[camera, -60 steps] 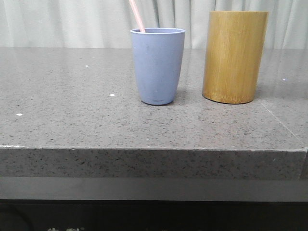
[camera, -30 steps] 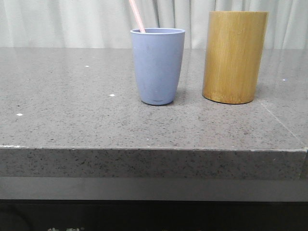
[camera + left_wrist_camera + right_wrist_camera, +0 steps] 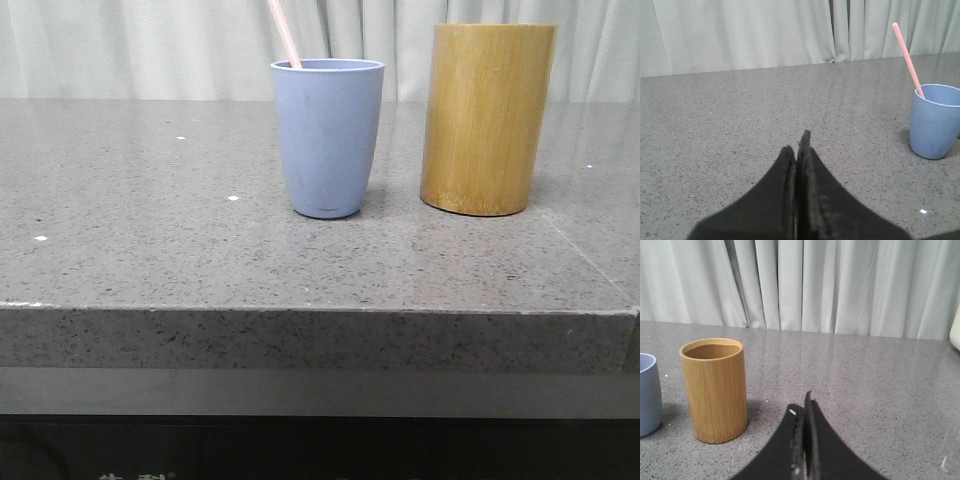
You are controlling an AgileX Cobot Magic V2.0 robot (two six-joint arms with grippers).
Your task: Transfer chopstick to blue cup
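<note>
- Pink chopstick (image 3: 285,33) is leaning in the blue cup (image 3: 328,138), centre frame (task apparently complete).
- Both grippers, left (image 3: 799,150) and right (image 3: 802,412), are sitting pinched together, empty, apart from the cups.
- Any sweep risks toppling the cup or bamboo holder (image 3: 487,118).

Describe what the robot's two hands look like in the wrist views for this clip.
Both look alike. The left hand has two matte black fingers, broad at the base and tapering in a curve to narrow tips, with a slightly rough, scuffed surface. The right hand has the same black tapered fingers, with a small pale spot near one tip. No cables, labels or other markings show on either.
</note>
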